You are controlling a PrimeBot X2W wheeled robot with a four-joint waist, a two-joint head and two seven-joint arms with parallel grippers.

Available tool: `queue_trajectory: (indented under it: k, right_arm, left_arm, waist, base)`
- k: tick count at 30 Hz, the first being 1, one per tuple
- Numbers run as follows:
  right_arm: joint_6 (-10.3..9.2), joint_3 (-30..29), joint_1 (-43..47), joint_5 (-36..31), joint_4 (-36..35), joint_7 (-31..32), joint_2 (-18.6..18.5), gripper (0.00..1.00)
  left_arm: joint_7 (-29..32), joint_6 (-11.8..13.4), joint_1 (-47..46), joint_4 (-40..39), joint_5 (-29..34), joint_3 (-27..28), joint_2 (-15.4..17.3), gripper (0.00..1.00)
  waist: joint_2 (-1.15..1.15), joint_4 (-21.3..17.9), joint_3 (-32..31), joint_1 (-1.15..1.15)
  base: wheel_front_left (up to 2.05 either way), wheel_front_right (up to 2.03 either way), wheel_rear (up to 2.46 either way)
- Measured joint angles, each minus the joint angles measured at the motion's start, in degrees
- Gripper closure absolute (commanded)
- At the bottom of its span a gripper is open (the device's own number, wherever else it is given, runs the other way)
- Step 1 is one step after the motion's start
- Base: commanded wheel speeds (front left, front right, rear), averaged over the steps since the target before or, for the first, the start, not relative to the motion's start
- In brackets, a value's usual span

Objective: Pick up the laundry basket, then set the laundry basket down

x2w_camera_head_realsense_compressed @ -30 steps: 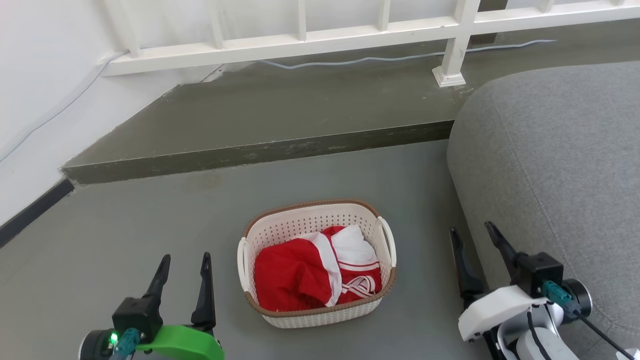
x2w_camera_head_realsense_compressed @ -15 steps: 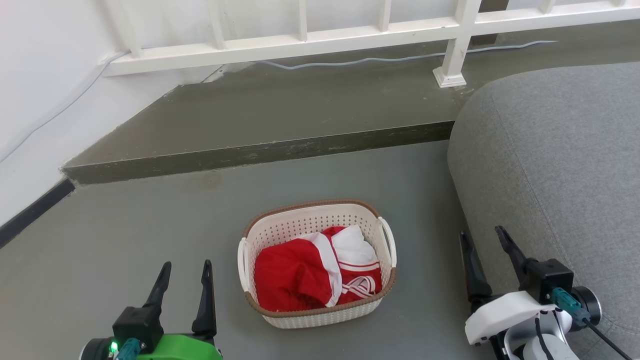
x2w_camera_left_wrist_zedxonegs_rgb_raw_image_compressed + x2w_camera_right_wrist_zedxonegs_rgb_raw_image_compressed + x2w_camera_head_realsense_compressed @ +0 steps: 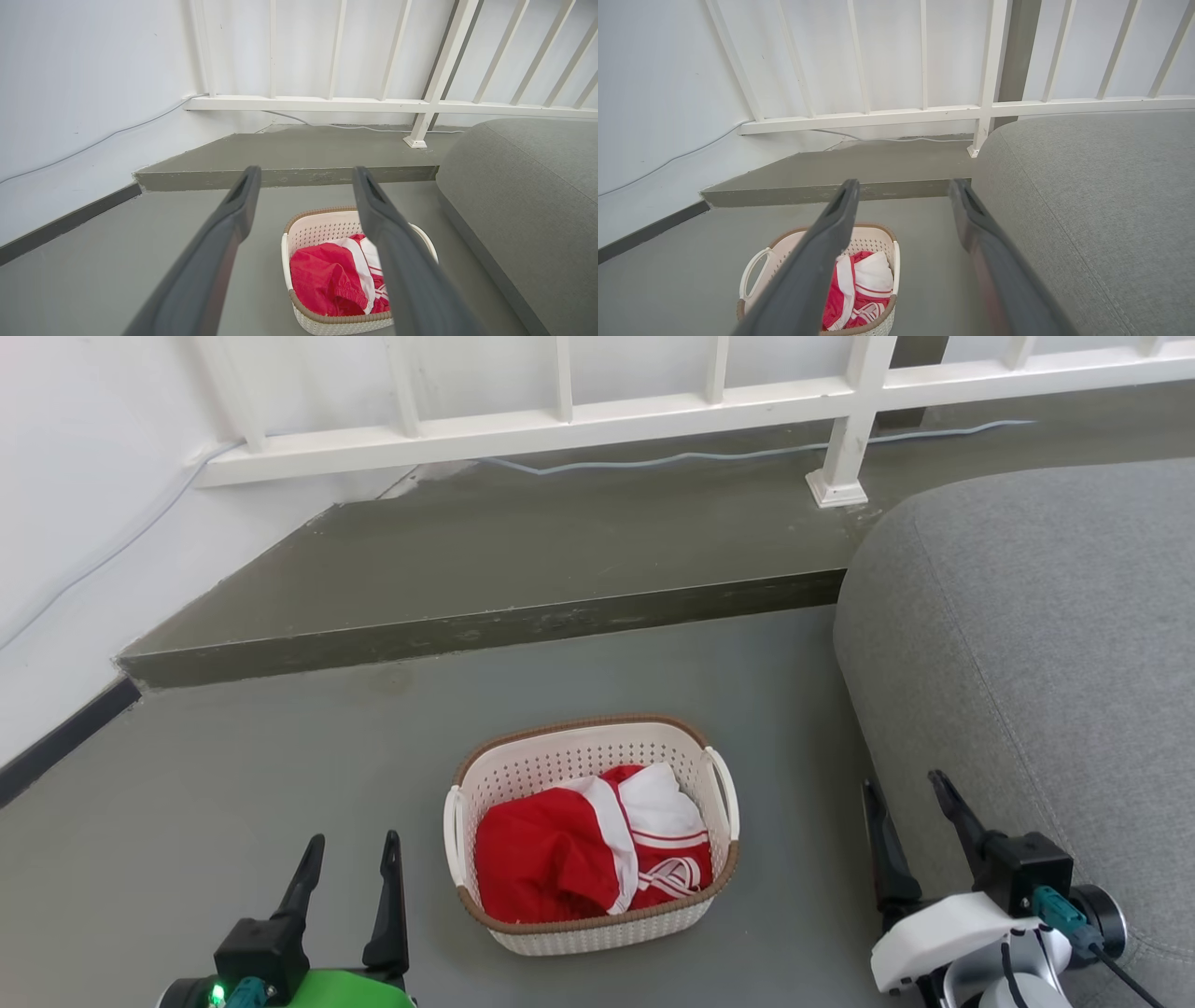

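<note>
We are watching the small cream-white perforated plastic laundry basket (image 3: 560,761), brown-rimmed, sitting on the grey floor (image 3: 233,784) between our left gripper (image 3: 355,840) and right gripper (image 3: 904,782), both hanging spread apart and gripping nothing, near the grey fabric sofa (image 3: 1027,644).

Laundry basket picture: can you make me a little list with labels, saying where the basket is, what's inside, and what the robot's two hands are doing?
Basket: laundry basket, upright on the grey floor
Inside: red-and-white garment
Left gripper: jaws open, empty, apart from the basket on its left
Right gripper: jaws open, empty, apart from the basket on its right, by the grey sofa
Behind: raised step, white railing
Picked up: not yet
</note>
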Motion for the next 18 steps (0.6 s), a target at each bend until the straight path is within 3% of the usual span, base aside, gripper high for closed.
queue_trajectory:
  k: [6, 7, 18]
  right_arm:
    - [0.00, -0.2, 0.9, 0.0, 0.0, 0.0, 0.2, 0.00]
    - [0.02, -0.2, 0.9, 0.0, 0.2, 0.0, 0.2, 1.00]
    - [0.82, 0.0, 3.2, 3.3, 1.4, 0.1, 0.9, 1.00]
  left_arm:
    - [0.0, 0.0, 0.4, 0.0, 0.0, 0.0, -0.2, 0.00]
    - [0.0, 0.0, 0.4, 0.2, 0.0, 0.0, -0.2, 1.00]
    - [0.3, -0.7, 1.6, 2.0, -3.2, -0.5, -0.7, 1.00]
  waist:
    - [0.00, 0.0, -0.3, 0.00]
    - [0.00, 0.0, -0.3, 0.00]
    - [0.00, -0.1, -0.3, 0.00]
  base:
    - [0.00, 0.00, 0.00]
    - [0.00, 0.00, 0.00]
    - [0.00, 0.00, 0.00]
